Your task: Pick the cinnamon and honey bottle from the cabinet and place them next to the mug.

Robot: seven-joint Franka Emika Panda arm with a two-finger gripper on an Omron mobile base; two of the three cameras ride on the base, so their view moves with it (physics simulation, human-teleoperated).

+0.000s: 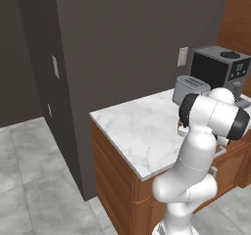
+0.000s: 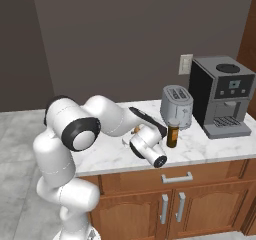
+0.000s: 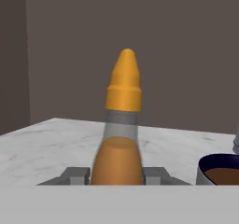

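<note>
The white arm is reaching low over the white marble-topped counter, and its fingers are closing on the honey bottle, a slim amber-orange bottle with a clear band at the shoulder and a pointed orange cap. In the hand view the bottle is standing upright between the two grey finger pads, which are pressing against its lower body on either side.

The silver toaster is serving as the landmark. In the right base view the cinnamon, a small dark brown jar with a yellowish band, is standing upright on the counter directly in front of the toaster, just beside the end of the arm's wrist. The bottle and the fingers are sitting to the left of the toaster and nearer the counter's front edge, largely hidden there behind the white wrist, with only a sliver of orange showing.

In the hand view, the rim of a whitish round mug with brown liquid inside is showing just right of the bottle, close to it but apart.

A black and grey coffee machine is standing right of the toaster, against the dark grey wall, where a pale wall socket plate is sitting just above the toaster.
</note>
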